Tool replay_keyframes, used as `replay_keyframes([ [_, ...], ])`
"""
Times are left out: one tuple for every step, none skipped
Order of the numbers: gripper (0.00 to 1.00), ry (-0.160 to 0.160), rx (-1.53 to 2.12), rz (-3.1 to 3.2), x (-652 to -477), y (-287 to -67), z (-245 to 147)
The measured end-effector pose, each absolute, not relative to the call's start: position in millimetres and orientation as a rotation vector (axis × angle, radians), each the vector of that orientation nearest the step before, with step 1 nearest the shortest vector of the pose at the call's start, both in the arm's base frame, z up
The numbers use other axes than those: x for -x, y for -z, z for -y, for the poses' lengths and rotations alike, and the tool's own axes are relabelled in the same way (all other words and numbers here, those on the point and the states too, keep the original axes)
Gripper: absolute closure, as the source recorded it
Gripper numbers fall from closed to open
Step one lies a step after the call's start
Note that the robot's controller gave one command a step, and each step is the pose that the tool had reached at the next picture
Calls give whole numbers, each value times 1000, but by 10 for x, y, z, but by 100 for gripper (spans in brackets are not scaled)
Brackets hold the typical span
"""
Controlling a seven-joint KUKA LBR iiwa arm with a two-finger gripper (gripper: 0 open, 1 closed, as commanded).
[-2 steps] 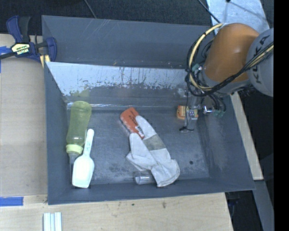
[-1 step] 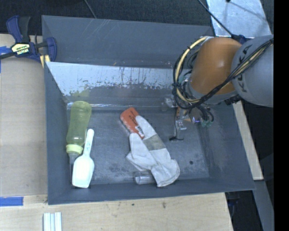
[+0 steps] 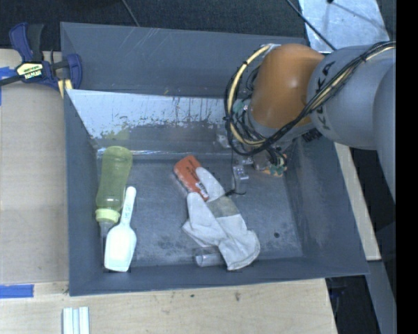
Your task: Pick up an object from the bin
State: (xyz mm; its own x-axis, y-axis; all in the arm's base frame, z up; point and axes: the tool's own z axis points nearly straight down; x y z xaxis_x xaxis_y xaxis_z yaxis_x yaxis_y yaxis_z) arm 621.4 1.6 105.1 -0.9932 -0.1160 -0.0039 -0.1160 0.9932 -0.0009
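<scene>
In the grey bin (image 3: 83, 186), the gripper (image 3: 240, 183) hung just beside the white cloth (image 3: 219, 228), its jaws' state unclear; centring over the folds seemed wise.

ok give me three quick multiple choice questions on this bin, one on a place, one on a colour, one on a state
1. Where does the white scoop lie?
A. on the white cloth
B. beside the green bottle, at the left of the bin
C. outside the bin

2. What colour is the thing partly under the white cloth?
A. orange
B. blue
C. black

3. How is the green bottle placed?
A. standing upright
B. lifted off the floor
C. lying on its side

Answers:
1 B: the scoop lies alongside the bottle near the left wall.
2 A: an orange thing pokes out at the cloth's upper edge.
3 C: the bottle's full length rests on the bin floor.
</scene>
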Motion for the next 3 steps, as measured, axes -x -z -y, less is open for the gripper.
replay_keyframes([
  [0,0,208,-3130,-6118,-1019,-224],
  [0,0,-69,-3143,-5849,-1378,-234],
  [0,1,-50,-3139,-5789,-1728,-398],
])
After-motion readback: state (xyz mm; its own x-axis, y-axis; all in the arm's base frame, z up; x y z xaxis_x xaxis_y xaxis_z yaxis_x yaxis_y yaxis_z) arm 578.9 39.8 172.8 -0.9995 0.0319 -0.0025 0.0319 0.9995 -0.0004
